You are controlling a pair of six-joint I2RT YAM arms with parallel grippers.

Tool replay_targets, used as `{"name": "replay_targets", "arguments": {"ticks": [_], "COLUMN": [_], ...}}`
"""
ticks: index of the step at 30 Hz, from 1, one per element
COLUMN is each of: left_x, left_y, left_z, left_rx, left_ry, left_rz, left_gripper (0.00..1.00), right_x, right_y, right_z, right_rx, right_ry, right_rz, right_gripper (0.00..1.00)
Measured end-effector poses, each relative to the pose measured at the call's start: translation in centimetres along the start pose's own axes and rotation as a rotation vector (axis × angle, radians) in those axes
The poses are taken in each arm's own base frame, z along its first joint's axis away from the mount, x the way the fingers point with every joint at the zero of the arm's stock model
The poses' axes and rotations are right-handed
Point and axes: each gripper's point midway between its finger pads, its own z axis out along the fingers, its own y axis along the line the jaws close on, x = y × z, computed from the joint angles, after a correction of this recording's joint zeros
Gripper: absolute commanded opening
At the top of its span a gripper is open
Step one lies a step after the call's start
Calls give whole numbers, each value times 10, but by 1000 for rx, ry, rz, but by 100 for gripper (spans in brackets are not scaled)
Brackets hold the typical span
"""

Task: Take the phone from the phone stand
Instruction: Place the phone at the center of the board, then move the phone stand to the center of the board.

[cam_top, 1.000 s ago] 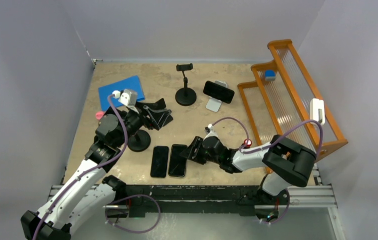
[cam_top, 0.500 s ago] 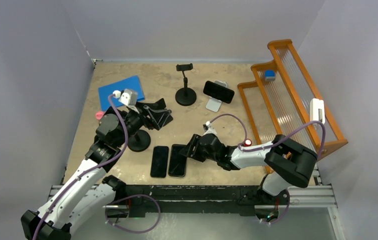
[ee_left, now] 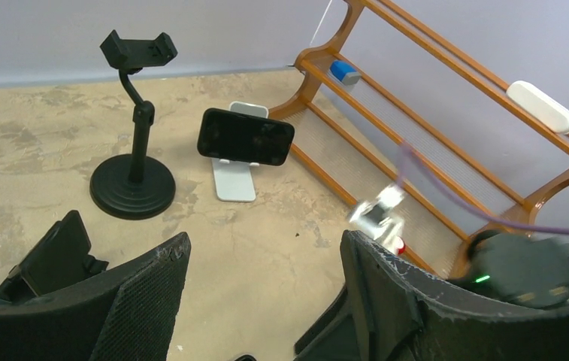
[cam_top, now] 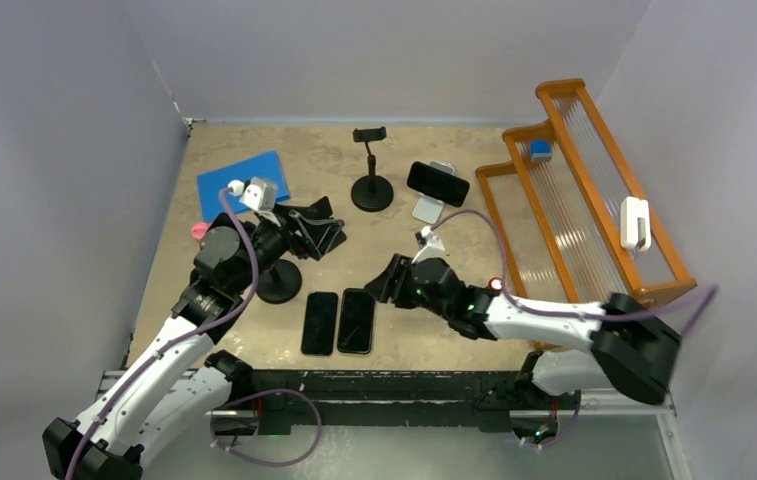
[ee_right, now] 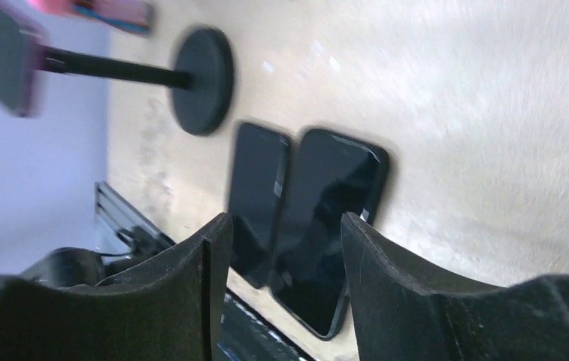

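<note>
A black phone (cam_top: 438,183) sits sideways on a white stand (cam_top: 428,210) at the back centre. It also shows in the left wrist view (ee_left: 245,137) on its stand (ee_left: 234,184). My right gripper (cam_top: 387,281) is open and empty, just right of two black phones (cam_top: 356,320) lying flat at the front. In the right wrist view both phones (ee_right: 326,218) lie below my open gripper (ee_right: 281,233). My left gripper (cam_top: 319,228) is open and empty at the left centre, with its fingers (ee_left: 394,293) spread wide and pointing toward the stand.
A tall black stand (cam_top: 371,190) with an empty clamp stands left of the white one. Another black stand base (cam_top: 279,282) sits by my left arm. A blue sheet (cam_top: 244,180) lies back left. An orange rack (cam_top: 574,190) fills the right side.
My right gripper has lifted and moved back, away from the two flat phones, with the arm stretching out. The left arm has not moved.
</note>
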Motion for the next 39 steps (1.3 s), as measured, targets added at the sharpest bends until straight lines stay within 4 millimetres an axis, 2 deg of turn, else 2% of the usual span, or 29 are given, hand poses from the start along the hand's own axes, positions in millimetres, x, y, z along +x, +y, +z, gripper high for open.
{"name": "replay_targets", "arguments": {"ticks": [4, 7, 11, 14, 17, 19, 24, 28, 34, 39], "left_x": [6, 15, 16, 4, -3, 5, 50, 72, 92, 113], "left_y": [6, 16, 28, 36, 51, 69, 122, 156, 169, 177], "left_z": [4, 13, 36, 61, 87, 97, 96, 89, 96, 99], "left_rx": [-14, -50, -108, -147, -207, -253, -322, -362, -345, -332], "left_ry": [21, 79, 208, 288, 349, 404, 600, 700, 762, 813], "left_rz": [32, 72, 126, 185, 248, 283, 242, 186, 152, 120], "left_gripper": [71, 71, 74, 76, 77, 77, 75, 74, 71, 68], "right_x": [-50, -89, -113, -122, -122, -118, -109, -107, -105, -101], "right_y": [50, 87, 105, 109, 105, 100, 91, 92, 93, 89], "right_z": [-42, -87, -129, -147, -154, -154, -151, -159, -166, -164], "right_rx": [-129, -244, -322, -350, -357, -356, -350, -375, -403, -389], "right_ry": [-153, -300, -420, -471, -490, -485, -456, -458, -462, -440], "right_rz": [-106, -194, -278, -325, -358, -378, -412, -421, -428, -446], "right_gripper": [58, 58, 58, 58, 58, 58, 58, 59, 59, 59]}}
